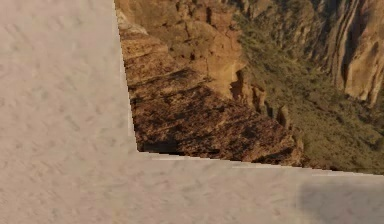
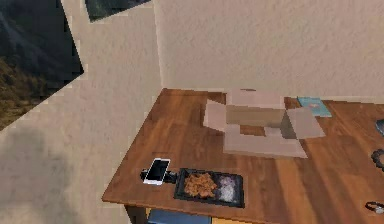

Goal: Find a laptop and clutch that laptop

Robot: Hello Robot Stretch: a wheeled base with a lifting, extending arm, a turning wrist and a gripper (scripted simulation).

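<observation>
While facing a pale wall at close range, looking in the forward view straight at a wall picture at the upper right, showing brown layered canyon rock and a slope of green scrub. Getting the furniture from the arm side view: seeing a wooden table running from the near edge toward a far pale wall, with a dark landscape picture at the far left, hung on a wall angling toward the near left. Finding an open cardboard box toward the table's far side, flaps spreading out to the left, the right and the near side. Noting a teal book lying flat just right of the box's far corner, close to the far wall. Spotting a small phone with a black screen and a white rim lying flat by the table's near left edge, and just right of it a dark rectangular tray carrying orange-brown lumps in its left half and something pale grey in its right. Catching three dark shapes cut off at the view's right edge, too little of them to name. Being unable to tell where the laptop is lying, how the gripper's fingers are standing, or how the one is lying relative to the other.
</observation>
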